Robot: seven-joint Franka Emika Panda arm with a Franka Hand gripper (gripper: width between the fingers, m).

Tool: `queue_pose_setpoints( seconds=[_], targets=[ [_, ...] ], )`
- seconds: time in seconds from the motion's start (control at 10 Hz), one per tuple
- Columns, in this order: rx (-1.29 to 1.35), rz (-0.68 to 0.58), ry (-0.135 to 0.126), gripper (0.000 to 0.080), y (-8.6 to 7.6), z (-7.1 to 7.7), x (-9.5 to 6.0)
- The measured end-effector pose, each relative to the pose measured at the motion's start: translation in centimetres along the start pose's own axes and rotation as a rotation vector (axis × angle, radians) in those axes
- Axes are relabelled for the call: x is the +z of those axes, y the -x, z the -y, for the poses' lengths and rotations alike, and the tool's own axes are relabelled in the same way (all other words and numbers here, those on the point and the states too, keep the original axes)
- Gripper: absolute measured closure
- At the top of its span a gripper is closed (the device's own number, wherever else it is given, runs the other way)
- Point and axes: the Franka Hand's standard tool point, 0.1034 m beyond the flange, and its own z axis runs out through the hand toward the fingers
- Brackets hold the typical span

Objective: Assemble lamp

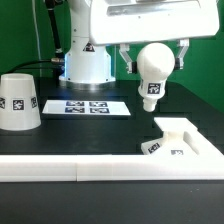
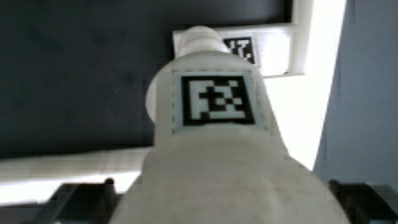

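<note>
My gripper [image 1: 152,56] is shut on the white ball-headed bulb [image 1: 152,70] and holds it in the air, ball end between the fingers, tagged stem pointing down. In the wrist view the bulb [image 2: 214,120] fills the middle, its square tag facing the camera. The flat square base [image 1: 180,140] lies on the black table at the exterior view's right, below and a little right of the bulb. It also shows in the wrist view [image 2: 240,45] beyond the bulb's tip. The truncated-cone shade [image 1: 18,102] stands at the exterior view's left, apart from both.
The marker board [image 1: 88,107] lies flat at the middle of the table, in front of the arm's white pedestal [image 1: 88,65]. A long white border rail [image 1: 70,170] runs across the table and meets the base's side.
</note>
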Motion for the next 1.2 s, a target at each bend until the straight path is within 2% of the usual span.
queue_pose_setpoints(
  seconds=[0.1, 0.2, 0.4, 0.8, 1.0, 1.1, 1.2],
  targets=[
    [-0.013, -0.086, 0.007, 0.0222, -0.3, 0.3, -0.1],
    [-0.015, -0.115, 0.011, 0.0222, 0.1, 0.2, 0.1],
    [-0.013, -0.108, 0.009, 0.0222, 0.0, 0.3, 0.1],
    [-0.027, -0.170, -0.007, 0.0222, -2.4, 2.1, -0.2],
    [-0.025, -0.187, -0.004, 0.0222, -2.4, 1.8, -0.2],
    [-0.028, -0.251, 0.001, 0.0222, -2.5, 1.8, -0.2],
    [-0.032, -0.241, -0.004, 0.0222, -1.9, 2.5, 0.3]
  ],
)
